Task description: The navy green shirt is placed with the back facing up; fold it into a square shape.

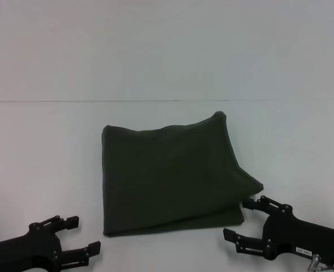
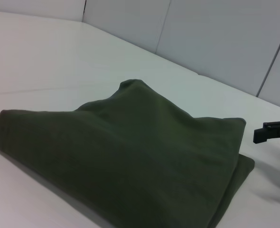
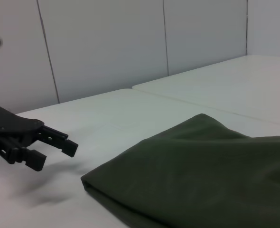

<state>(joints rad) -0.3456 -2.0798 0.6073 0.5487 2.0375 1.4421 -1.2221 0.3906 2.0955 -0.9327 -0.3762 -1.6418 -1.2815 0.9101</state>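
The navy green shirt (image 1: 170, 175) lies folded into a rough square in the middle of the white table; it also shows in the left wrist view (image 2: 130, 147) and the right wrist view (image 3: 201, 171). Its far right corner bulges up a little, and a lower layer peeks out along the near edge. My left gripper (image 1: 85, 234) stands open off the shirt's near left corner, apart from the cloth, and is seen farther off as the left gripper (image 3: 57, 154). At the near right corner, my right gripper (image 1: 236, 218) is open and empty, one finger (image 2: 273, 130) close beside the cloth.
The white table (image 1: 42, 147) has a thin seam (image 1: 42, 101) running across behind the shirt. Pale wall panels (image 3: 107, 42) rise beyond the table's far side.
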